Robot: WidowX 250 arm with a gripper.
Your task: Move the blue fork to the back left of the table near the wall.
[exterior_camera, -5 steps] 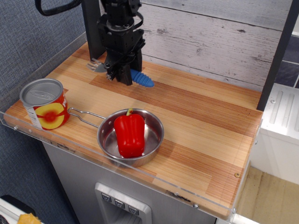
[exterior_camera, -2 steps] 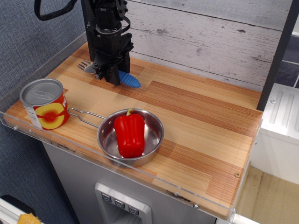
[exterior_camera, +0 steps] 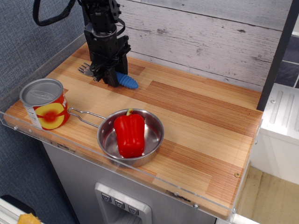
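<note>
The black pincer (exterior_camera: pixel 106 78) points straight down at the back left of the table (exterior_camera: pixel 201 126), its jaws clamped on the middle of the blue fork (exterior_camera: pixel 125 80). The fork lies low over the planks; contact with the wood cannot be determined. Its silver tines (exterior_camera: pixel 85 69) protrude to the left of the pincer, and the ribbed blue handle protrudes to the right. The whitewashed wall (exterior_camera: pixel 210 37) stands just behind. Nearer the front edge sits a steel pan (exterior_camera: pixel 152 142) holding a red pepper (exterior_camera: pixel 129 135). A can (exterior_camera: pixel 44 103) stands at the front left, beside the pan's wire handle.
</note>
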